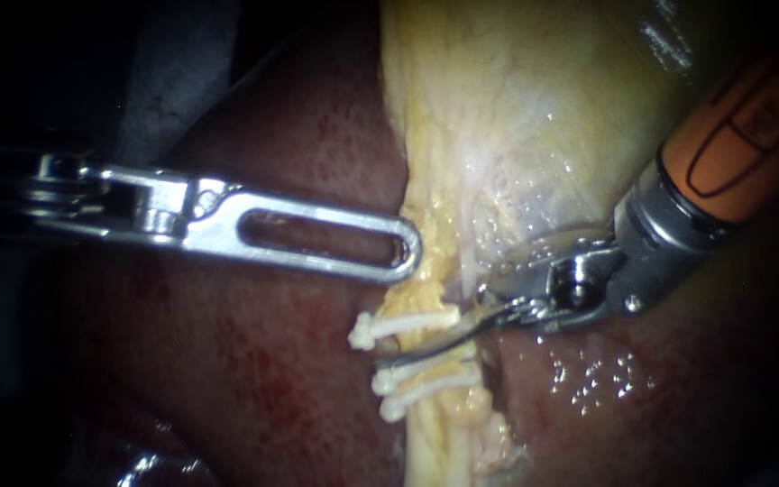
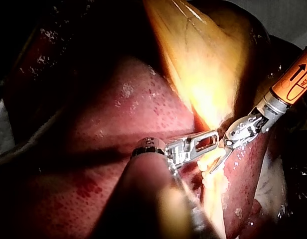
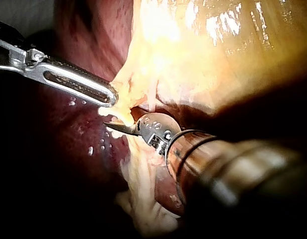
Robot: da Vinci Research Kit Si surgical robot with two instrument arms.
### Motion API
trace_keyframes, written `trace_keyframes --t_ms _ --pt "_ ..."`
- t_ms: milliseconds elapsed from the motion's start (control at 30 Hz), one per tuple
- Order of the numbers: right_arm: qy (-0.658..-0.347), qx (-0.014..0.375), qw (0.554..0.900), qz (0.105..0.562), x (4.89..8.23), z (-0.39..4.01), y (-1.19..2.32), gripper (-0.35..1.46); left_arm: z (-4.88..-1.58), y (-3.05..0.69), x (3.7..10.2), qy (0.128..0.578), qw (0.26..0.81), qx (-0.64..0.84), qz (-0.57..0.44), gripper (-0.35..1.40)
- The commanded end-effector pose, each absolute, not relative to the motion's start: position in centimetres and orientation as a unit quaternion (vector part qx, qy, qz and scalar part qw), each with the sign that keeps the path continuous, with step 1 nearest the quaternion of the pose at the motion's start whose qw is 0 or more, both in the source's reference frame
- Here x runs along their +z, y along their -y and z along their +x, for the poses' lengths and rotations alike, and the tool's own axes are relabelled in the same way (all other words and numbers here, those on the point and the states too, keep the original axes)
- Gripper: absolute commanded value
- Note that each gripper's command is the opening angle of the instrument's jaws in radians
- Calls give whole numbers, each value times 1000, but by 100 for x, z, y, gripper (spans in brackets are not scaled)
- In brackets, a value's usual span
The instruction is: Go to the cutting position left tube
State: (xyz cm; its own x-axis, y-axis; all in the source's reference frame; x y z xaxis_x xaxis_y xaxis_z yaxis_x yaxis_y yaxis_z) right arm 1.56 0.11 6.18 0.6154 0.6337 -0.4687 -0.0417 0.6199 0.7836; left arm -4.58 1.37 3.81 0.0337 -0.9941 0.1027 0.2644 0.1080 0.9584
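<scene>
Jaws of right instrument (image 1: pixel 444 332) — open between clips (image 1: pixel 407 322) on tube (image 1: pixel 433 442)

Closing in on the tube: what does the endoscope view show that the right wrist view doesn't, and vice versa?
Endoscope only: three white clips across the tube, one above and two below the gap where the right instrument's thin blade lies. Right wrist only: that instrument's pointed tip seen from behind, along its shaft; only the clips' ends are distinguishable there. Both: the left instrument against the yellowish tissue close beside that tip, with liver alongside.
</scene>
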Motion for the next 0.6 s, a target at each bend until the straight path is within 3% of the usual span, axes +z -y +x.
trace_keyframes --t_ms 33,600 --pt "-385 210 812 384 618 156 -11 46 -458 -137 381 449 593 -530 406 -35" --pt "-385 210 813 384 618 156 -10 46 -459 -137 381 449 593 -531 406 -35"
